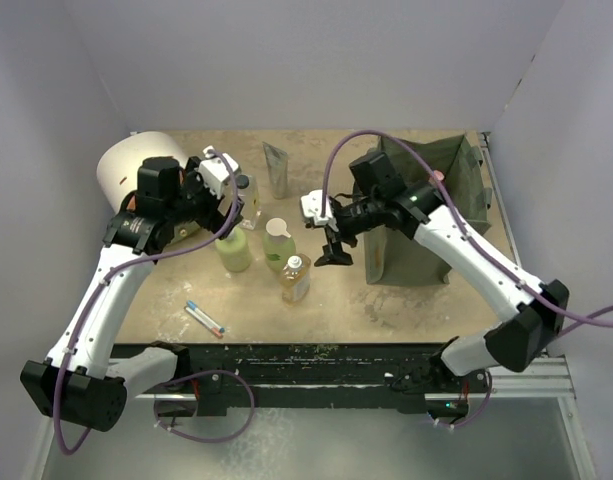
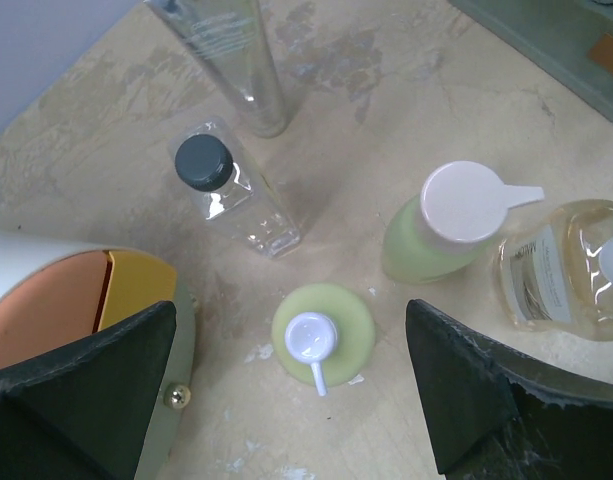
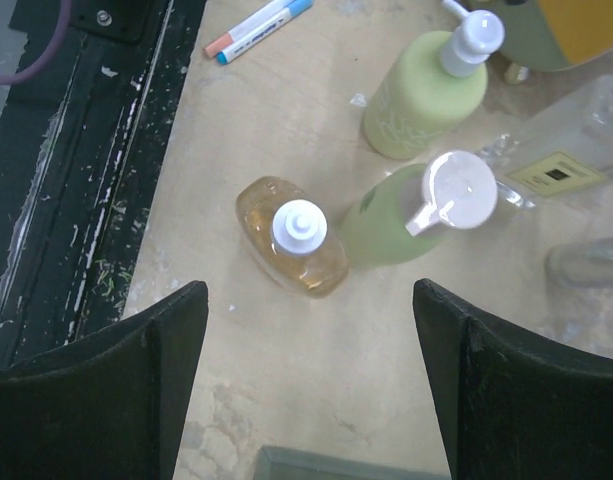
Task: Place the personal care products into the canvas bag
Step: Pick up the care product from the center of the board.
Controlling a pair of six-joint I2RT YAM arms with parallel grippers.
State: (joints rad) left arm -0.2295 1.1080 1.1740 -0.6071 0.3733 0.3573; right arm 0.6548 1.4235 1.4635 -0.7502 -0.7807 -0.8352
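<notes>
Both the right gripper [image 3: 311, 290] and left gripper [image 2: 291, 305] hang spread and empty; the right, dropping off-centre on the amber plastic bottle [image 3: 291, 250], might topple the adjacent pale-green white-capped bottle [image 3: 386, 225].

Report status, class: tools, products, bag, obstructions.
Left tool open, aimed at pale green pump bottle. Right tool open, aimed at amber bottle. Both on table, outside canvas bag. No obstruction seen.

Four bottles [image 1: 278, 243], one tube [image 1: 276, 170], one pen [image 1: 204, 318], one canvas bag [image 1: 426, 230] and one domed box [image 1: 126, 170].
</notes>
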